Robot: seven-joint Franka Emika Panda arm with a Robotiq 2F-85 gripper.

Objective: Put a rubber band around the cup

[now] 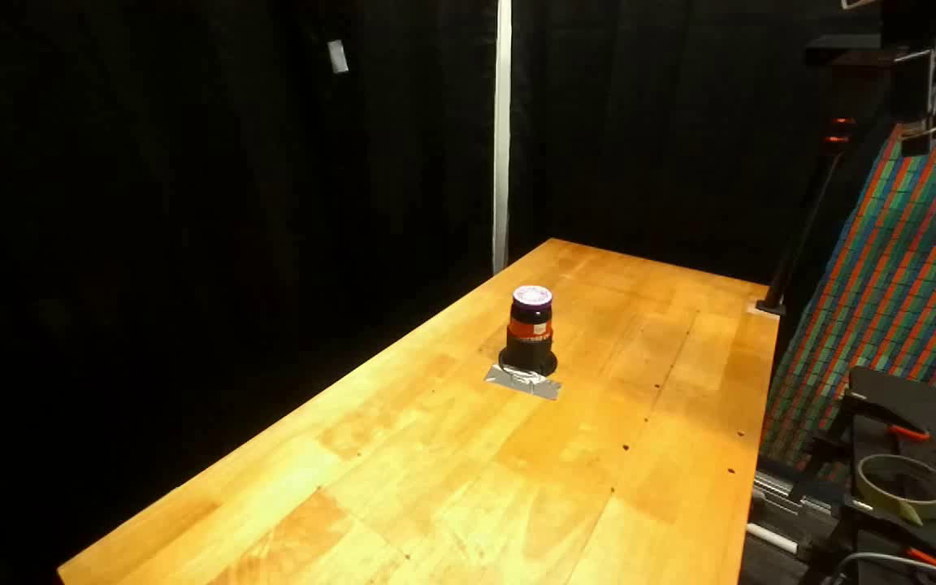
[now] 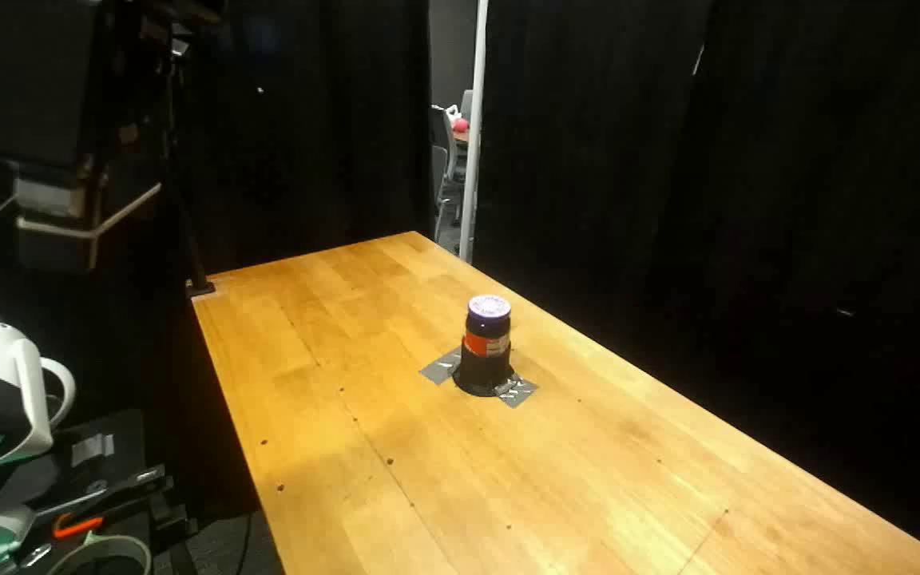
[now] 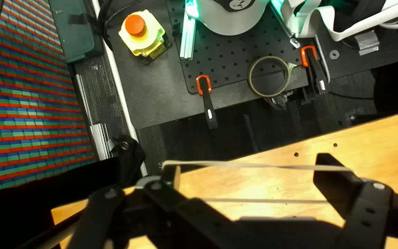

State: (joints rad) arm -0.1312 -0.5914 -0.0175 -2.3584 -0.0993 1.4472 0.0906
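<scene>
The cup (image 1: 531, 331) stands upright on the wooden table in an exterior view, with a reddish-orange band, a dark upper part and a pale top. It also shows in an exterior view (image 2: 486, 345). Its lower part sits in a black holder (image 2: 482, 374). My gripper (image 3: 249, 174) is open in the wrist view. A pale rubber band (image 3: 271, 166) is stretched around the outside of both fingers. In both exterior views the gripper (image 1: 925, 140) (image 2: 91, 217) is high up, away from the cup, beyond the table's edge or over it; I cannot tell which. The cup is out of the wrist view.
Silver tape strips (image 1: 523, 383) (image 2: 440, 366) lie at the black holder's foot on the table (image 1: 452, 487). A thin dark post (image 2: 198, 283) stands at a table corner. A dark bench beside the table bears a tape roll (image 3: 269, 76), clamps (image 3: 206, 100) and a yellow emergency-stop box (image 3: 143, 33).
</scene>
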